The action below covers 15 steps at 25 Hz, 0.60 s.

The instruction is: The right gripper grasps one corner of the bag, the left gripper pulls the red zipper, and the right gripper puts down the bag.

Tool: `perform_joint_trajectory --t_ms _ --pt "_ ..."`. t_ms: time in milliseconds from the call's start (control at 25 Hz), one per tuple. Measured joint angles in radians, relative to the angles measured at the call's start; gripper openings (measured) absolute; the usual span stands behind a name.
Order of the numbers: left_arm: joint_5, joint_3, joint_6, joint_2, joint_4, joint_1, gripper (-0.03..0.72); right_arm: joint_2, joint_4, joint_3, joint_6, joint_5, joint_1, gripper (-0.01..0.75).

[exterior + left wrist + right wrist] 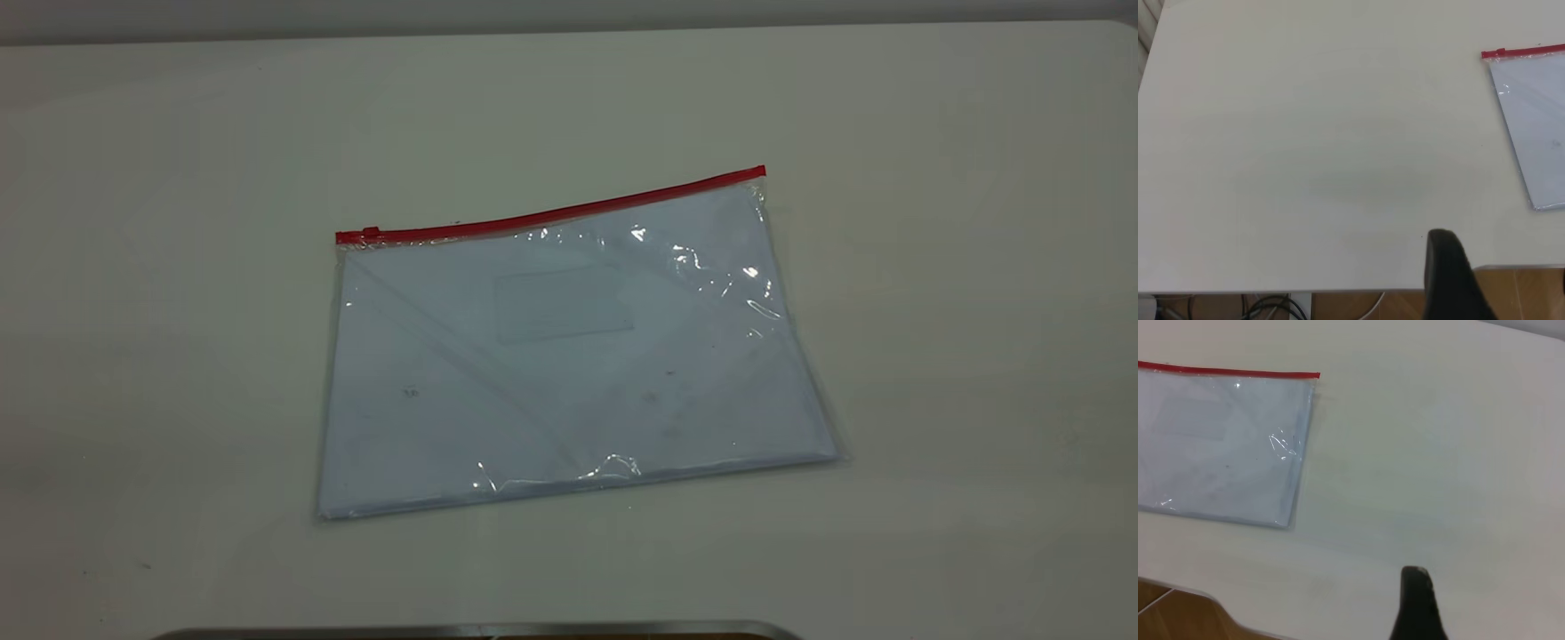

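The bag [569, 356] lies flat in the middle of the white table [978, 311], a clear pouch with white sheets inside. The red zipper [551, 213] runs along its far long edge, with the slider tab [370, 234] at the left end. The corner [760, 173] at the right end rests on the table. Neither gripper shows in the exterior view. The left gripper [1448, 277] appears as a black tip over the table's edge, far from the bag [1538, 133]. The right gripper [1418, 603] appears as a black tip, apart from the bag [1218, 447] and its corner [1315, 377].
A dark metal strip [480, 631] lies at the table's near edge. In the left wrist view the table edge gives way to wooden floor [1518, 293] and cables [1271, 307]. The right wrist view shows a rounded table corner [1211, 600].
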Motion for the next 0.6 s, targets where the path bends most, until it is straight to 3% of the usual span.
perform_joint_trajectory --t_ms 600 --pt "0.001 0.000 -0.001 0.000 -0.001 0.000 0.464 -0.025 -0.011 0.000 0.000 0.000 0.017 0.584"
